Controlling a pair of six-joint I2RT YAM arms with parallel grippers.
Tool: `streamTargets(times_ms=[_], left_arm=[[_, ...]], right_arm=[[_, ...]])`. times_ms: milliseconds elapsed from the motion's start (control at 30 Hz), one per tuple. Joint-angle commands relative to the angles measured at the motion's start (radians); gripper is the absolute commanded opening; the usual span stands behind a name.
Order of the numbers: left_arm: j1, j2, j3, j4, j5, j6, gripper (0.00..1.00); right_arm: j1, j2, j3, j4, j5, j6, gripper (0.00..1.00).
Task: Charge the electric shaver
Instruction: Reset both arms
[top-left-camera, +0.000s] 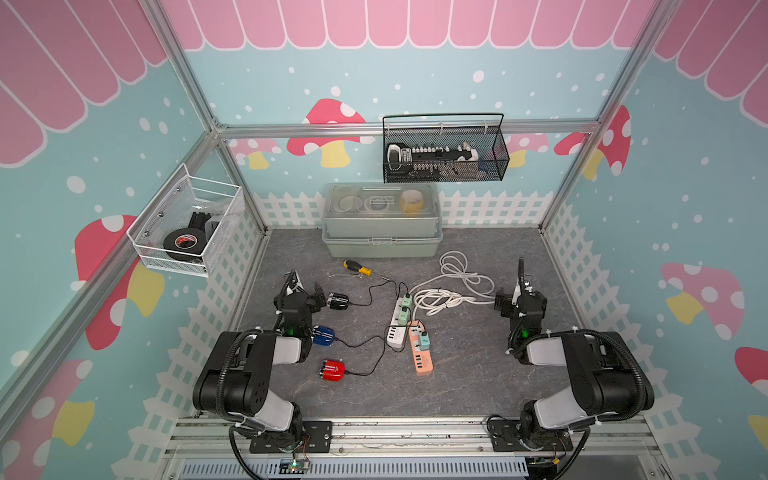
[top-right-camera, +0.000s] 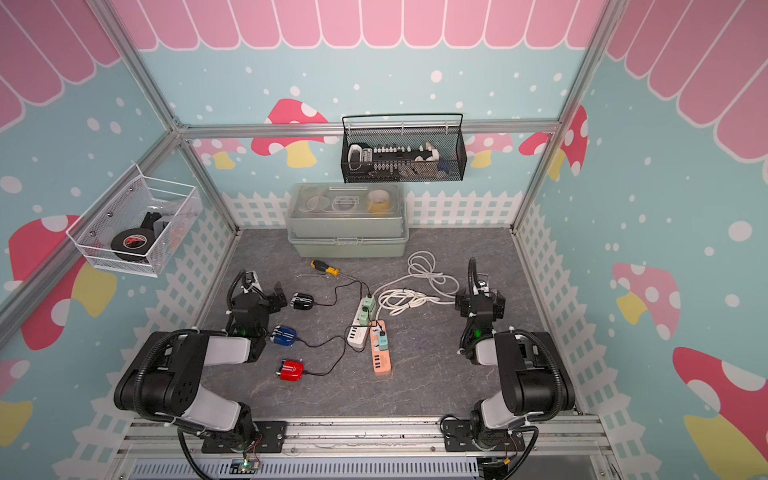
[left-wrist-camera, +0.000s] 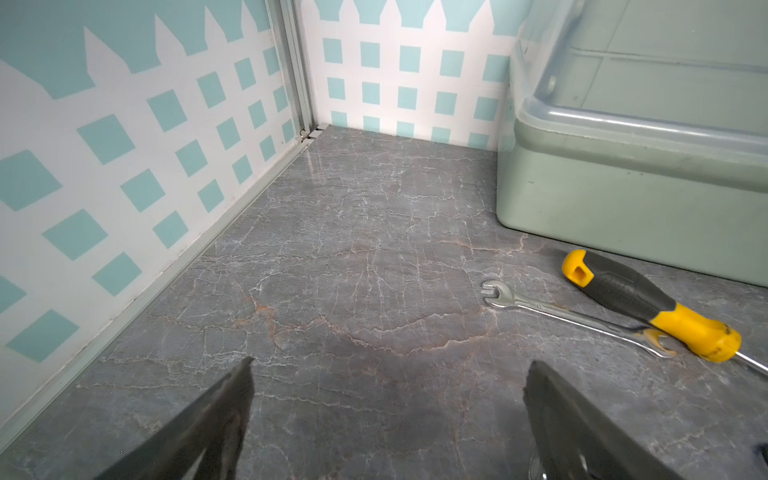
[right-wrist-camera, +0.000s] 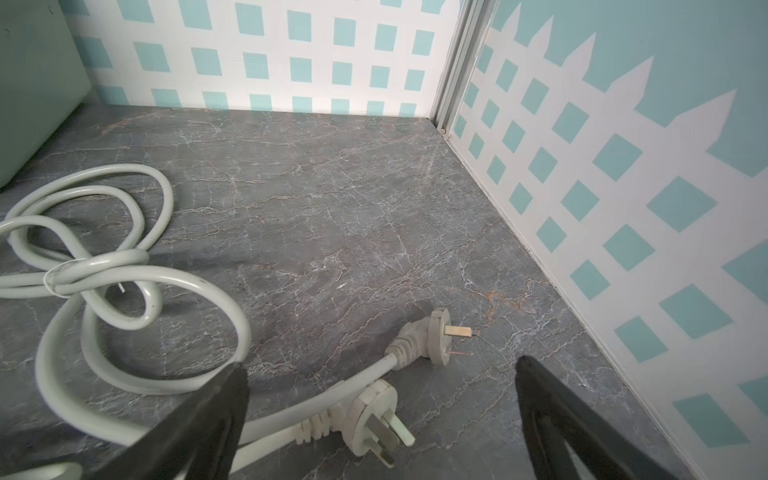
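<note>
Both arms are standing nearest the camera, the left arm (top-left-camera: 249, 374) and the right arm (top-left-camera: 582, 374) each folding forward over the grey table (top-left-camera: 457, 395).

1. Storage. A green toolbox (top-left-camera: 382, 224) is sitting against the back wall. A black basket (top-left-camera: 444, 153) is hanging above it, and a white basket (top-left-camera: 187, 224) holding a tape roll (top-left-camera: 179, 243) is hanging on the left wall.
2. Power. A white power strip (top-left-camera: 399, 324) and an orange power strip (top-left-camera: 422, 359) are lying mid-table, touching at one end. Coiled white cords (top-left-camera: 449, 291) are lying just beyond them; their two plugs (right-wrist-camera: 432, 336) are lying loose on the table.
3. Shavers. A black shaver (top-left-camera: 338, 301), a blue shaver (top-left-camera: 323, 335) and a red shaver (top-left-camera: 331, 370) are lying in a row left of the strips. A thin black cable (top-left-camera: 370, 297) is running from each one toward the strips.
4. End effectors. The left gripper (top-left-camera: 318, 297) is hanging just beside the black shaver with jaws spread wide, gripping nothing. The right gripper (right-wrist-camera: 382, 363) is hanging over the plugs, jaws equally wide, also gripping nothing.
5. Hand tools. A screwdriver (top-left-camera: 357, 268) and a wrench (left-wrist-camera: 561, 313) are lying side by side in front of the toolbox.
</note>
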Motion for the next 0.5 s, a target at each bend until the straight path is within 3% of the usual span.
streamTargets(times_ms=[0, 467], left_arm=[[-0.004, -0.008, 0.017, 0.013, 0.007, 0.021, 0.99], [-0.007, -0.007, 0.015, 0.021, 0.007, 0.023, 0.99]], right_arm=[[0.010, 0.004, -0.003, 0.036, -0.040, -0.058, 0.99], [0.002, 0.006, 0.004, 0.023, -0.044, -0.048, 0.99]])
